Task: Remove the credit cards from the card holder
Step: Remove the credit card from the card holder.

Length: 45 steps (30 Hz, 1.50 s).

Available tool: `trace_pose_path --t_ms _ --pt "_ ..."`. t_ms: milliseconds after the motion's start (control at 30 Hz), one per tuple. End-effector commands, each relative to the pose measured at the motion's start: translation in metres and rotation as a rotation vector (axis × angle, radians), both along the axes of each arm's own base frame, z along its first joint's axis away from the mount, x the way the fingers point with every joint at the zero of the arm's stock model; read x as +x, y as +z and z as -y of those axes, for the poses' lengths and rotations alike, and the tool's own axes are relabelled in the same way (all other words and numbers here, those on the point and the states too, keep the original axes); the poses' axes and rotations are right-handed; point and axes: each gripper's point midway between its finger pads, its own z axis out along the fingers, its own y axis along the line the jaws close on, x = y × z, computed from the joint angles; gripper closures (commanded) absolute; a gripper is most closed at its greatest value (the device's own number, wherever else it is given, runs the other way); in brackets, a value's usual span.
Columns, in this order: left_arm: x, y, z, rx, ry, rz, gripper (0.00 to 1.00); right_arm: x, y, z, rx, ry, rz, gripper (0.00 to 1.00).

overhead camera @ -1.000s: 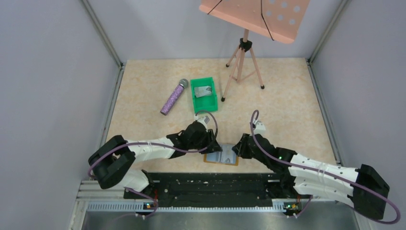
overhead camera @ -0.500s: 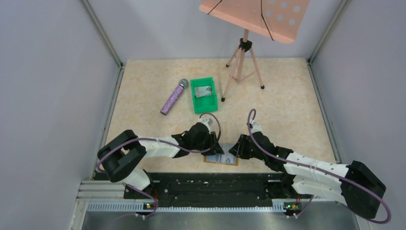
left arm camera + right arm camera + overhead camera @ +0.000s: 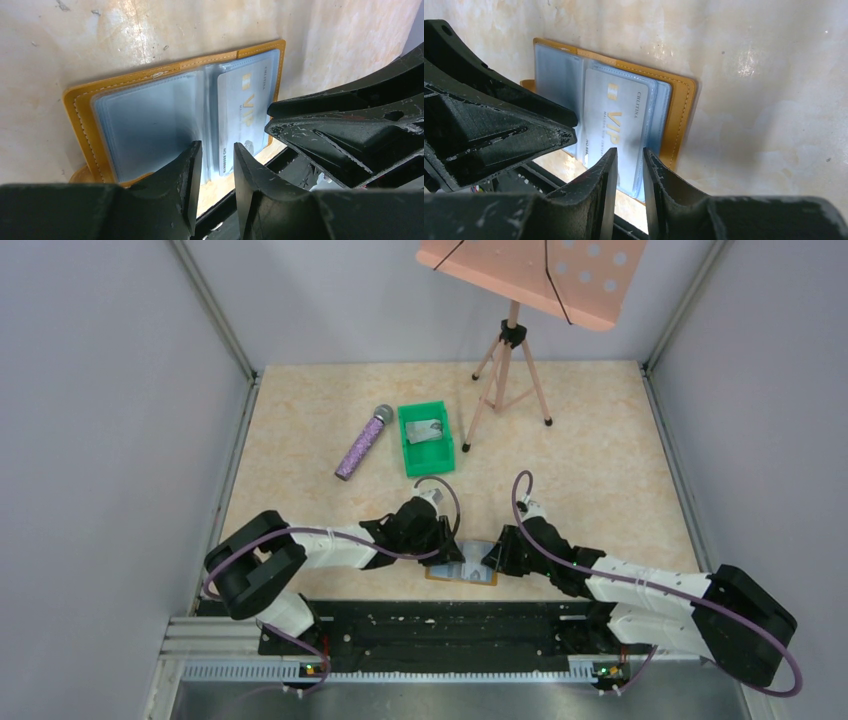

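Frankly, with the left gripper (image 3: 217, 152) and right gripper (image 3: 629, 154) jaws slightly apart, I reckoned the thin, slick card (image 3: 616, 120) wanted pinching at its end by the near edge of the table (image 3: 600, 460).

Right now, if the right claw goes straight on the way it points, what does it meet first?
Probably the silvery-grey VIP card in the open tan leather card holder; the right claw points at its near end, though depth is unclear.

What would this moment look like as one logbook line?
card holder: open | card: inside | left gripper, right gripper: at holder's edge, grip unclear
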Motion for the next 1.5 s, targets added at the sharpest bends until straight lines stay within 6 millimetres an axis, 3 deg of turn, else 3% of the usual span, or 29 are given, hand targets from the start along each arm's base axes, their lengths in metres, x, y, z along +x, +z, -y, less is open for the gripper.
trace_pose_path --t_ms 0,233,633,1133,1467 --pt "0.009 0.008 -0.004 0.030 0.031 0.036 0.64 -0.001 -0.015 0.015 -0.060 -0.039 -0.024 0.74" --pt "0.007 0.018 0.013 -0.051 -0.012 0.029 0.64 -0.002 -0.018 0.016 -0.069 -0.039 -0.031 0.75" --pt "0.012 0.046 0.023 -0.111 -0.029 0.075 0.62 -0.002 -0.017 0.016 -0.061 -0.039 -0.027 0.75" --pt "0.013 0.013 0.019 -0.047 -0.031 0.056 0.62 -0.003 -0.018 0.017 -0.062 -0.041 -0.027 0.75" --pt "0.010 0.004 0.018 -0.037 -0.032 0.037 0.62 -0.004 -0.019 0.018 -0.066 -0.044 -0.031 0.78"
